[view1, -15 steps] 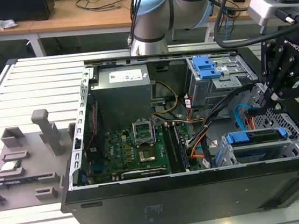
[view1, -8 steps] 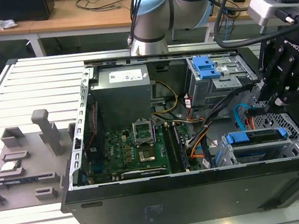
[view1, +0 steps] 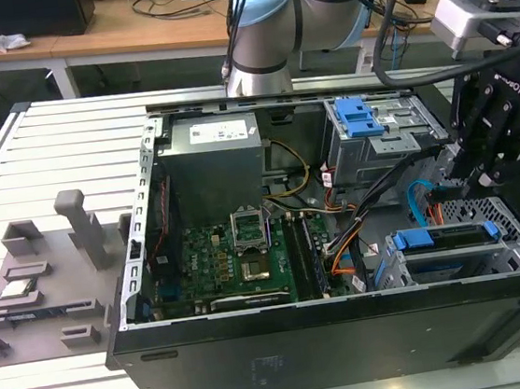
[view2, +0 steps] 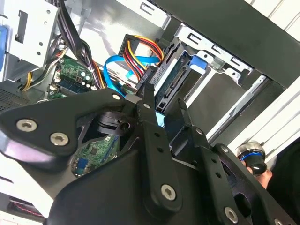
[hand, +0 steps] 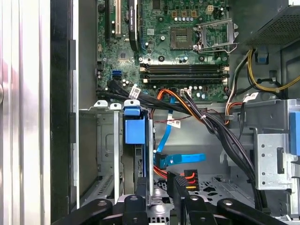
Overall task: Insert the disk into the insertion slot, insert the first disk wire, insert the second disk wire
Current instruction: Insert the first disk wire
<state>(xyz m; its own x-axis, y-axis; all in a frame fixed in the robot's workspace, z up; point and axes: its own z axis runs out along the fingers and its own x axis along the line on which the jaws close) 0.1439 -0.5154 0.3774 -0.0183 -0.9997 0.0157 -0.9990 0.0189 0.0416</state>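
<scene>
Just over the disk (view1: 443,237) seated in the insertion slot (view1: 517,226), the gripper (hand: 157,183) hovered, jaws parted and empty, apparently placed to reach the first disk wire (hand: 187,177).

Bright blue plastic frames the flat silver hard drive (hand: 135,131). The boxy metal drive cage (view1: 511,213) is silver, speckled with rows of small perforations. The thin flat looping cable (hand: 185,158) is light blue. The thin wire bundle (view2: 143,47) shows orange, red and yellow strands. The rectangular circuit board (view1: 220,255) is green.
</scene>
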